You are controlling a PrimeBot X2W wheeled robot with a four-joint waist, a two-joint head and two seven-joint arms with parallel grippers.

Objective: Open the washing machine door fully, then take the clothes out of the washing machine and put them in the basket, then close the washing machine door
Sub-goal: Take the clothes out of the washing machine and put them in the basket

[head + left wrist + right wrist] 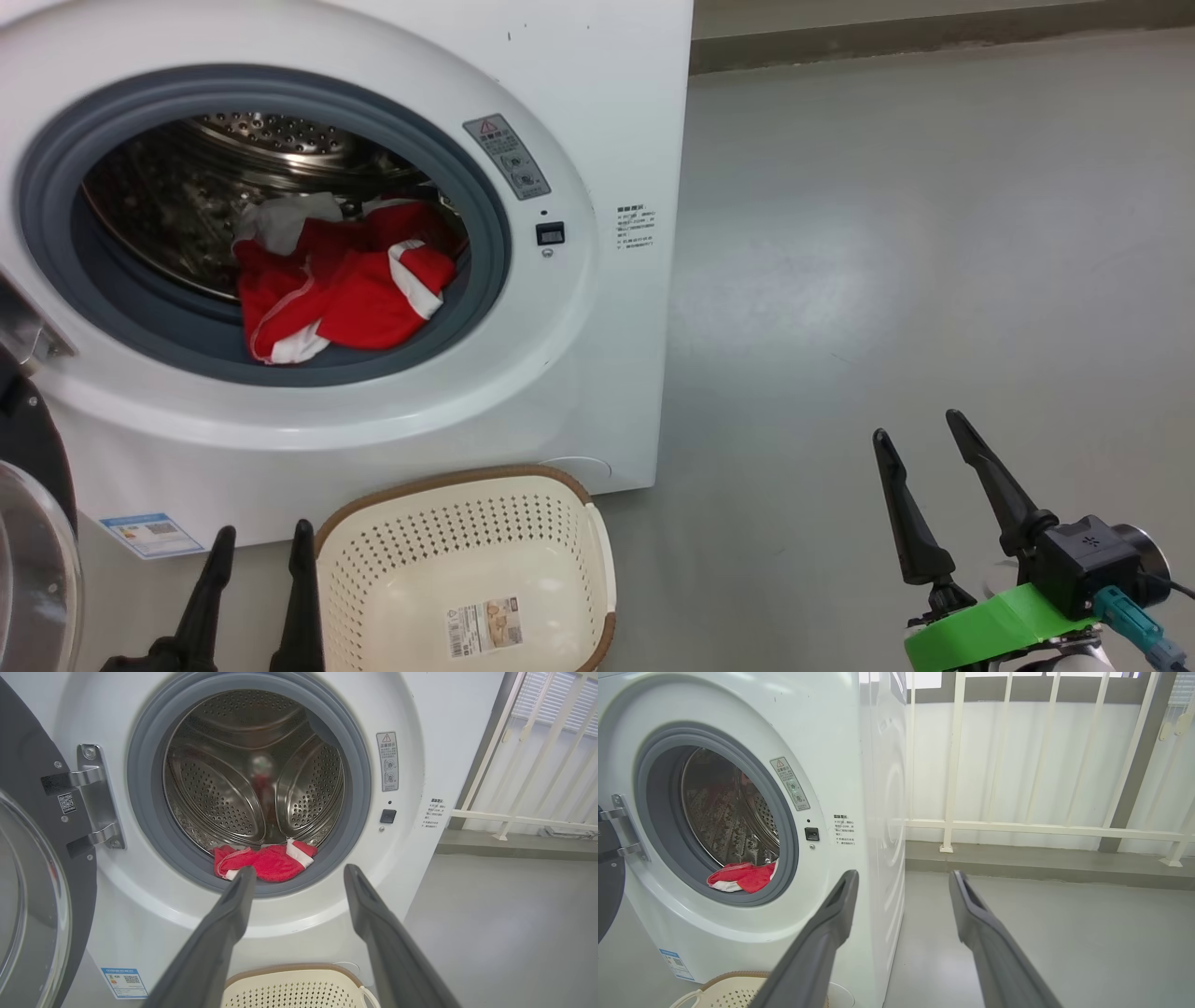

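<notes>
The white washing machine (pixel 597 112) stands with its round mouth uncovered. Its black-rimmed glass door (pixel 28 551) hangs swung out at the far left, also seen in the left wrist view (pixel 28 896). Red clothes (pixel 341 285) with white trim lie at the front of the steel drum (pixel 268 861) (pixel 742 877). The cream perforated basket (pixel 560 523) sits empty on the floor below the mouth. My left gripper (pixel 263 541) is open beside the basket's left rim, holding nothing. My right gripper (pixel 920 427) is open over bare floor to the right.
Grey floor (pixel 915 233) stretches to the right of the machine. A white railing (pixel 1041 826) on a low kerb runs behind it. The door's steel hinge (pixel 96 798) is at the mouth's left side. A blue label (pixel 149 534) sits low on the machine's front.
</notes>
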